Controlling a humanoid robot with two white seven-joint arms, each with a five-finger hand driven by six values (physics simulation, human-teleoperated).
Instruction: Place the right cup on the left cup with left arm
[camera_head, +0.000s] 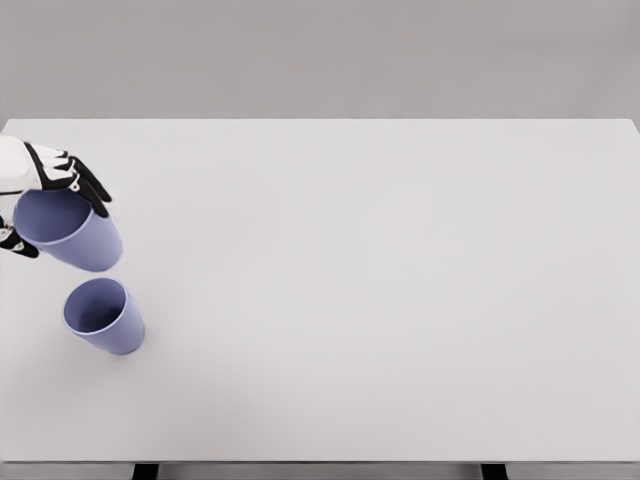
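Observation:
Two blue-violet cups show at the left of the head view. One cup (103, 316) stands upright on the white table (380, 280), its mouth open upward. Just behind and above it, a second cup (70, 232) is held off the table and tilted, with my left hand (45, 195) shut on its rim: black fingertips (88, 188) curl over the far edge and the thumb shows at the near left edge. The held cup's base hangs a little above and behind the standing cup's mouth, apart from it. My right hand does not show.
The table's left edge lies close to both cups. Its front edge runs along the bottom of the picture, with two dark legs (146, 471) below it. A grey wall stands behind.

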